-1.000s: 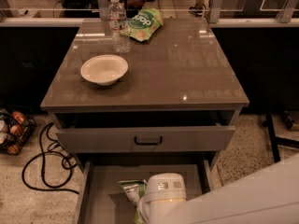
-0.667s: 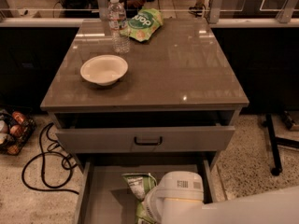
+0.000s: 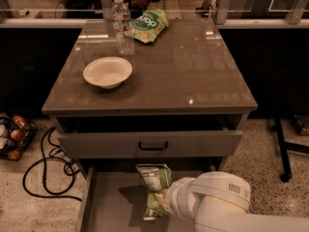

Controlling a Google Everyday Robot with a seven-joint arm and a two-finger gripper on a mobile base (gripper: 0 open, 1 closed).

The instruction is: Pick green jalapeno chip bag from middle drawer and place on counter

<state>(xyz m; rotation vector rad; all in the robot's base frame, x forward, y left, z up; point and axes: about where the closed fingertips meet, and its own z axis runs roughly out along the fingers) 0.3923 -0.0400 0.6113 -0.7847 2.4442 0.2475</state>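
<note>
The green jalapeno chip bag (image 3: 154, 187) hangs upright over the open middle drawer (image 3: 108, 211), white nutrition panel facing me, with its shadow on the drawer floor. My gripper (image 3: 165, 204) sits at the bag's lower right side, at the end of the white arm (image 3: 212, 202) that comes in from the bottom right. It is shut on the bag. The fingers are mostly hidden behind the bag and wrist. The counter (image 3: 193, 66) is the glossy top of the cabinet above.
On the counter stand a white bowl (image 3: 107, 71), a water bottle (image 3: 123, 25) and a light green "pop" bag (image 3: 147, 23). The top drawer (image 3: 149, 144) with a black handle is slightly open above the bag. Cables (image 3: 43, 173) lie on the floor to the left.
The arm has shifted right and up. The bag, which was already gripped lower in the drawer, now stands upright and is lifted with the gripper.
</note>
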